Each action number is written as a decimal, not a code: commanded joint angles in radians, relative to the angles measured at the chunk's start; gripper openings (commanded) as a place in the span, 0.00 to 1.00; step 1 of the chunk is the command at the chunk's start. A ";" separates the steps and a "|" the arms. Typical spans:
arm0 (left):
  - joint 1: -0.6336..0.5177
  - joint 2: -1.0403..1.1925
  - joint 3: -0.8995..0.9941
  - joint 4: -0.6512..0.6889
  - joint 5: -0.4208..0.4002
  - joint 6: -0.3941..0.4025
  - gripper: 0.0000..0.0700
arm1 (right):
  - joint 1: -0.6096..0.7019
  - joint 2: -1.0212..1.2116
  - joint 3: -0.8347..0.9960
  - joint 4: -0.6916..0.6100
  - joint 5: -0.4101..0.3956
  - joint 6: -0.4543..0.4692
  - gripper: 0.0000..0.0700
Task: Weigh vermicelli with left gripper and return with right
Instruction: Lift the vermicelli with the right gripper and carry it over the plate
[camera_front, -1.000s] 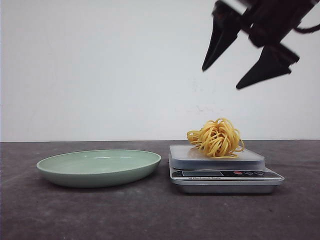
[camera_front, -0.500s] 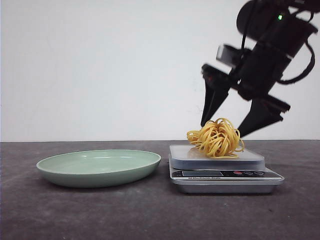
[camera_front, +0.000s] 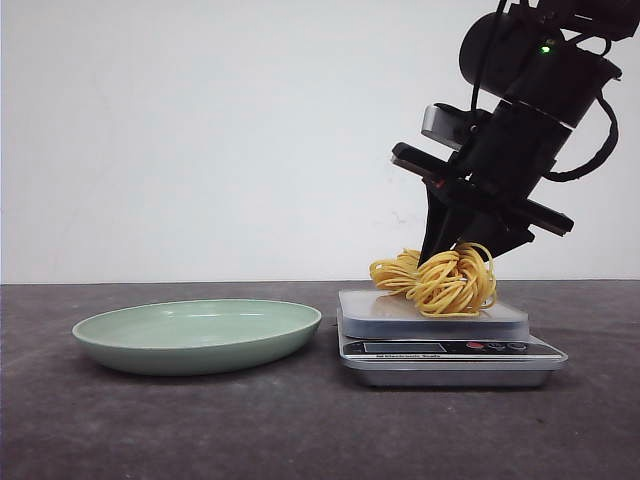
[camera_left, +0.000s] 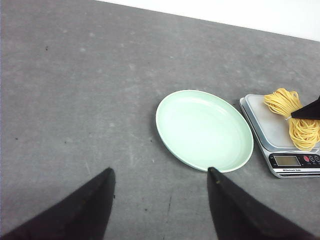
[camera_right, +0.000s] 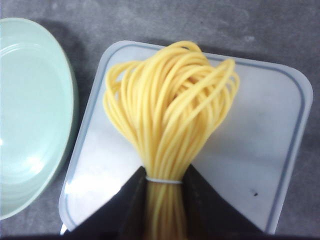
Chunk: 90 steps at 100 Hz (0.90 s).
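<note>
a pale green plate (camera_front: 197, 335) lies flat on the dark grey table (camera_front: 150, 430), just left of a kitchen scale (camera_front: 445, 345) and apart from it by a narrow gap. the scale has a light, rounded-square platform (camera_right: 270, 150) on top and a display strip (camera_left: 287, 160) along its front edge, with what may be small buttons beside it. behind the scale rises a plain white wall (camera_front: 200, 130).
</note>
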<state>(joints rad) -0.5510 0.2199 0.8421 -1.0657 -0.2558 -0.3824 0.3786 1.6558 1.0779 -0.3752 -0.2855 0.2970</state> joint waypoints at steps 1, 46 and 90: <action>-0.005 -0.002 0.013 0.011 0.002 -0.004 0.50 | 0.005 0.015 0.031 0.001 0.006 0.013 0.00; -0.005 -0.002 0.013 0.052 0.001 -0.005 0.50 | 0.169 -0.114 0.228 -0.017 -0.061 0.071 0.00; -0.005 -0.002 0.013 0.117 0.001 -0.004 0.50 | 0.380 0.071 0.304 0.256 0.056 0.204 0.00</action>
<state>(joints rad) -0.5510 0.2199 0.8421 -0.9588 -0.2558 -0.3851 0.7467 1.6749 1.3605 -0.1410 -0.2382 0.4702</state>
